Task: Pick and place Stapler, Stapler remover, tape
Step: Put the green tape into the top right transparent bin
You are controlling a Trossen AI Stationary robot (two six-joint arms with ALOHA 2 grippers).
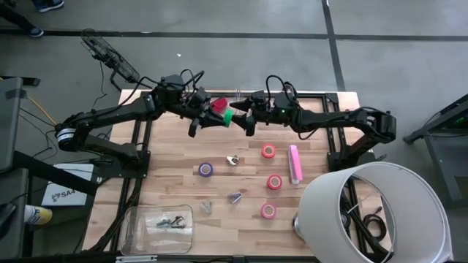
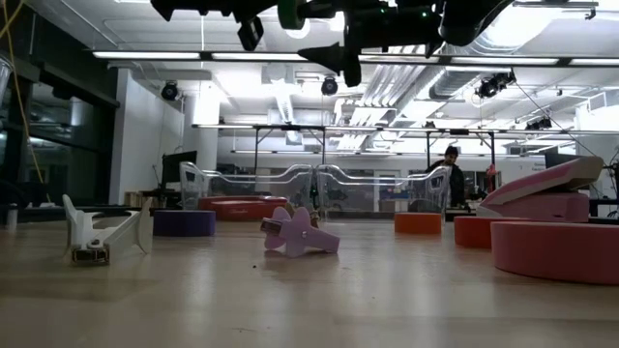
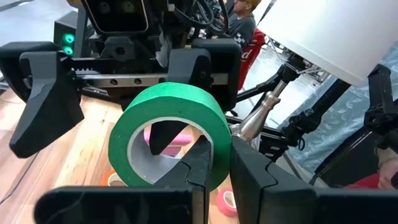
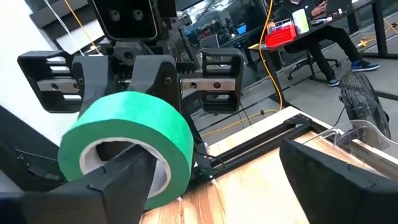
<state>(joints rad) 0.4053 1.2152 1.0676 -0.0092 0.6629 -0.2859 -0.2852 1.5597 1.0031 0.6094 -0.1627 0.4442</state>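
Observation:
A green tape roll (image 1: 228,117) hangs high above the table's far middle, between my two grippers. My left gripper (image 1: 217,120) is shut on it from the table's left. My right gripper (image 4: 217,171) faces it from the right and is open, with one finger in the roll's hole and the other well off to the side. On the table lie a pink stapler (image 1: 295,164), a purple tape roll (image 1: 206,169), red-pink rolls (image 1: 268,151) (image 1: 274,182) (image 1: 268,211) and staple removers (image 1: 233,159) (image 1: 235,196). My left gripper pinches the green roll's ring wall (image 3: 219,155), one finger inside the hole and one outside. The fingers lie level, coming from the table's left. The roll is lifted clear of the table, on edge, its hole turned toward both grippers. My right gripper has one finger (image 4: 118,180) reaching level into the roll's hole from the table's right; I cannot tell whether it touches the roll.
A clear plastic box (image 1: 159,225) with small items sits at the near left corner. A big white round lampshade on a stand hangs over the near right corner. A third small remover (image 1: 207,207) lies near the box. A person sits far off in the room (image 2: 450,179).

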